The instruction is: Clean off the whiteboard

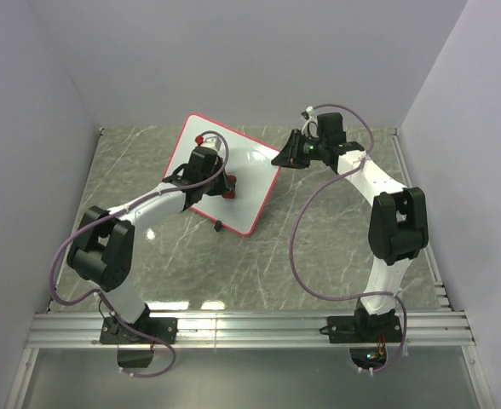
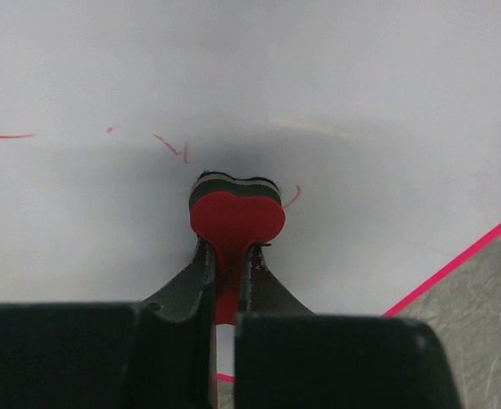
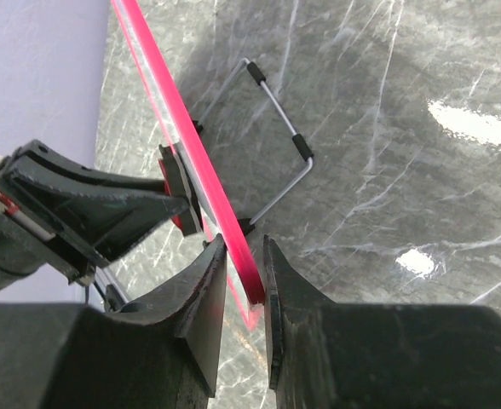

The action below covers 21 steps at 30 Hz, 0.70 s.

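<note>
The whiteboard (image 1: 252, 170), white with a thin red rim, stands tilted on the marble table. My left gripper (image 1: 219, 183) is shut on a small red bow-shaped block (image 2: 236, 217) and presses it flat against the board's face (image 2: 361, 102). Faint red scribbles (image 2: 172, 146) remain beside the block, with another stroke at the far left (image 2: 3, 135). My right gripper (image 1: 283, 158) is shut on the board's right red rim (image 3: 233, 239), near a corner. In the right wrist view the left gripper (image 3: 89, 209) shows on the other side of the board.
A wire stand (image 3: 280, 136) with black sleeves props the board from behind. A small black foot (image 1: 219, 225) sits on the board's near edge. Grey walls enclose the table on three sides.
</note>
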### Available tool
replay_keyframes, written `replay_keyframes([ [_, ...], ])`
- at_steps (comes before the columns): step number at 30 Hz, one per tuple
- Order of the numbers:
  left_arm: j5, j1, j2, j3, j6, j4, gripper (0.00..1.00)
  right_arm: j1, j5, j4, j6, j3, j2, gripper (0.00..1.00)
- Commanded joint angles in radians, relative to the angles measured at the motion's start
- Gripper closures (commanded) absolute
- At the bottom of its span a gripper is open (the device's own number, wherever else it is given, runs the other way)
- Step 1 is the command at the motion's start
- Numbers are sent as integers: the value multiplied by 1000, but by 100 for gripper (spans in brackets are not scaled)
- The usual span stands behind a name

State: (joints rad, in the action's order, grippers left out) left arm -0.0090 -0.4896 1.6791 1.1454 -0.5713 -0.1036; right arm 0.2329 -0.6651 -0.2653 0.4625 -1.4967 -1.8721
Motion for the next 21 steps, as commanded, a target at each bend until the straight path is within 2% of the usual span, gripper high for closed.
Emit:
replay_keyframes([
  [1, 23, -29, 25, 25, -15, -56, 100, -15, 52, -5, -15, 7, 79, 100],
  [13, 27, -27, 165, 325, 2, -131, 100, -4, 53, -11, -21, 23, 91, 100],
  [21, 37, -27, 168, 344, -5, -134, 100, 6, 52, -5, -24, 39, 99, 100],
])
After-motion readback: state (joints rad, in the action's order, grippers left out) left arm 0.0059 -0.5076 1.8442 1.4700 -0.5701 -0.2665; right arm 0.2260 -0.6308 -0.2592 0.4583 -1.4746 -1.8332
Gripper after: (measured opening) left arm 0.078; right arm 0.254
